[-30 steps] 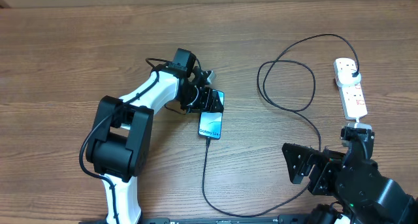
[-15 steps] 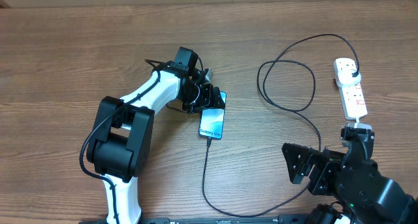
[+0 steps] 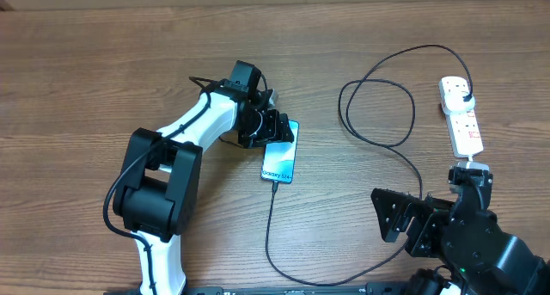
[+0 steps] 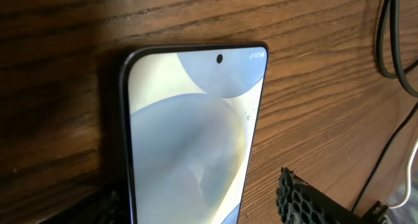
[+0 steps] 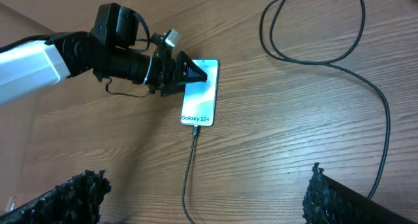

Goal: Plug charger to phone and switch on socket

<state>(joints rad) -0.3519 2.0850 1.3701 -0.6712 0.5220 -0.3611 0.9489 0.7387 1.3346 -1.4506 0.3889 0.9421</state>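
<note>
Left arm (image 3: 196, 119) reaches forward, left pincer (image 3: 277, 133) parted; right pincer (image 5: 204, 177) gapes wide.

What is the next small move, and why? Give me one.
Probably draw the left gripper back off the phone: the charger tip already sits in its bottom edge, and the jaws stand wider than it. The socket switch comes after.

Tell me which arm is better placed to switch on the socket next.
Right. The socket lies far right, just ahead of the right arm; the right end effector is open and empty. The left end effector is far off at the phone, with the charger reaching its bottom edge.
</note>
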